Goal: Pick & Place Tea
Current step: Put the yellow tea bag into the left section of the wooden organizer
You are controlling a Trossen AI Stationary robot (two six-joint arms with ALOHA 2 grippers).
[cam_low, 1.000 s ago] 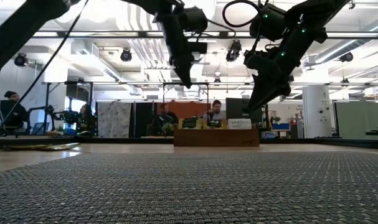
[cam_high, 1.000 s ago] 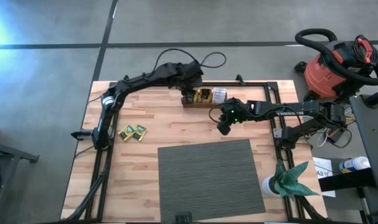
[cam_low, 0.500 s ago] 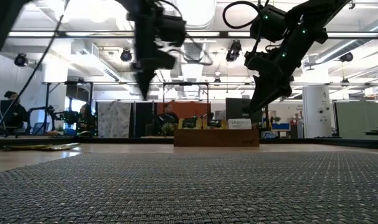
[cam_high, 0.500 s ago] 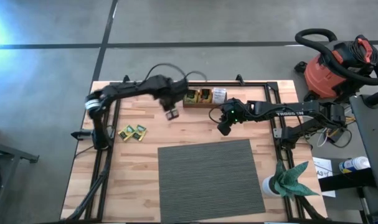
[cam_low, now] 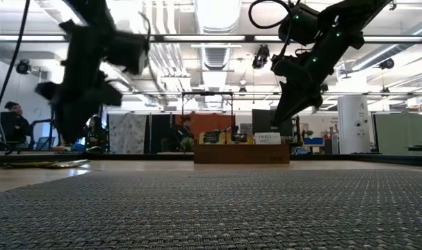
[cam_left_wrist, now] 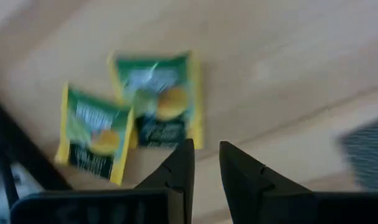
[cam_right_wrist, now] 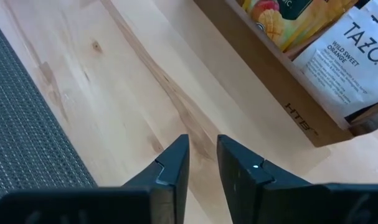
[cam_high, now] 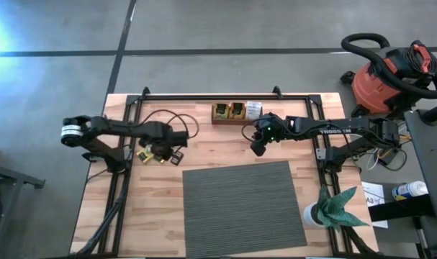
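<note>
Two yellow-green tea sachets [cam_left_wrist: 157,99], [cam_left_wrist: 95,134] lie flat on the wood at the table's left side, and also show as the sachets [cam_high: 149,152] in the high view. My left gripper [cam_left_wrist: 206,163] hovers just to their right [cam_high: 176,156], part open and holding nothing. The brown wooden tray [cam_high: 236,112] stands at the far edge with yellow-green sachets and a white sachet [cam_right_wrist: 350,50] upright in it. My right gripper [cam_right_wrist: 203,155] hangs part open above bare wood in front of the tray [cam_high: 257,149].
A grey woven mat [cam_high: 243,201] covers the near middle of the table. A black cable [cam_high: 164,119] loops over the wood behind the left arm. A green leafy thing [cam_high: 335,205] sits at the near right corner. A red vacuum cleaner [cam_high: 391,72] stands off the table's right.
My left gripper has swung from over the tray at the far edge toward the table's left and near side, coming down low beside the sachets on the wood. The right arm has kept still.
</note>
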